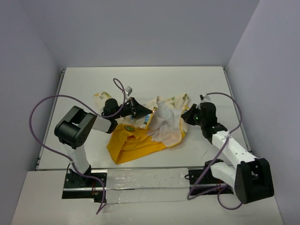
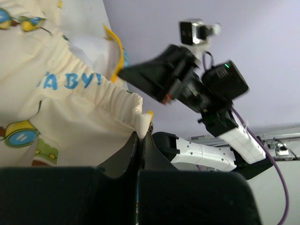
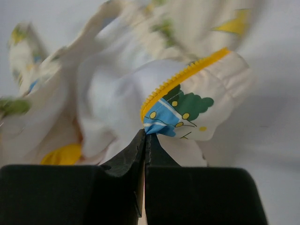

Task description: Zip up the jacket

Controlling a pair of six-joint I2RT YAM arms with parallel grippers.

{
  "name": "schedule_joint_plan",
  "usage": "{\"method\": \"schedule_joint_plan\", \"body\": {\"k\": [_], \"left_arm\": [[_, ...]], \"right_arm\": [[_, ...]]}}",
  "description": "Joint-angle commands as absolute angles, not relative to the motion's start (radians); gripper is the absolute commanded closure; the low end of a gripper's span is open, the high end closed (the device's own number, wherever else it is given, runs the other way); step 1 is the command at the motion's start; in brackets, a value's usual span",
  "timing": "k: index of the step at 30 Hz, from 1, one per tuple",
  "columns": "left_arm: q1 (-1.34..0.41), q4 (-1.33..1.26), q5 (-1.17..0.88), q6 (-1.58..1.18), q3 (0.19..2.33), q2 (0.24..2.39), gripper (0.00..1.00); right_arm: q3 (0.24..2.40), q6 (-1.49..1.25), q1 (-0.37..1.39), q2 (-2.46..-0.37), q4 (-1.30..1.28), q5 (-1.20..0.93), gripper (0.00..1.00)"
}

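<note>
The jacket [image 1: 150, 131] lies crumpled mid-table, cream printed fabric at the back, yellow-orange lining spread toward the front. My left gripper [image 1: 143, 111] is shut on a cream gathered hem edge of the jacket [image 2: 75, 108], pinched at the fingertips [image 2: 141, 136]. My right gripper [image 1: 185, 115] is shut on the jacket's right edge; in the right wrist view the tips [image 3: 146, 136] pinch the printed fabric [image 3: 187, 105] beside the yellow zipper teeth [image 3: 183, 77]. The fabric is lifted a little between both grippers.
The white table [image 1: 93, 82] has metal rails at left and right, with grey walls around. The right arm [image 2: 206, 98] shows in the left wrist view, close across from the left gripper. Cables loop by both arms.
</note>
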State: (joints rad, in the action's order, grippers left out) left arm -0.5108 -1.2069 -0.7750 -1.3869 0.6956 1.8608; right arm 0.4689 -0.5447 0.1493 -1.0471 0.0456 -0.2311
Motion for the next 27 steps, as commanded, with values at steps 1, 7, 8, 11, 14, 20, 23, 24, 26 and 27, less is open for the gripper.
{"method": "schedule_joint_plan", "body": {"k": [1, 7, 8, 11, 14, 20, 23, 24, 26, 27], "left_arm": [[-0.433, -1.287, -0.775, -1.403, 0.646, 1.788, 1.0], [-0.373, -1.162, -0.75, -1.344, 0.631, 1.7, 1.0], [-0.373, -1.142, -0.745, -1.323, 0.636, 1.686, 1.0], [-0.373, -1.078, -0.723, -1.295, 0.651, 1.667, 1.0], [-0.373, -1.043, -0.716, -1.275, 0.664, 1.658, 1.0], [-0.374, -1.028, -0.721, -1.273, 0.675, 1.657, 1.0], [-0.374, -1.022, -0.722, -1.267, 0.681, 1.654, 1.0], [-0.374, -1.018, -0.723, -1.266, 0.682, 1.652, 1.0], [-0.374, -1.002, -0.722, -1.255, 0.686, 1.648, 1.0], [-0.374, -0.999, -0.722, -1.253, 0.686, 1.646, 1.0]], "right_arm": [[0.599, -0.423, 0.373, -1.034, -0.086, -0.12, 1.0], [0.648, -0.442, 0.642, -1.203, -0.229, -0.093, 1.0], [0.656, -0.458, 0.674, -1.269, -0.261, -0.062, 1.0], [0.643, -0.488, 0.698, -1.374, -0.273, -0.018, 0.81], [0.615, -0.506, 0.696, -1.344, -0.248, -0.024, 0.5], [0.658, -0.515, 0.693, -1.169, -0.297, -0.008, 0.35], [0.701, -0.523, 0.676, -1.109, -0.333, 0.056, 0.3], [0.712, -0.524, 0.663, -1.097, -0.351, 0.068, 0.29], [0.723, -0.527, 0.608, -1.065, -0.353, 0.075, 0.26], [0.721, -0.529, 0.572, -1.053, -0.345, 0.068, 0.25]]}}
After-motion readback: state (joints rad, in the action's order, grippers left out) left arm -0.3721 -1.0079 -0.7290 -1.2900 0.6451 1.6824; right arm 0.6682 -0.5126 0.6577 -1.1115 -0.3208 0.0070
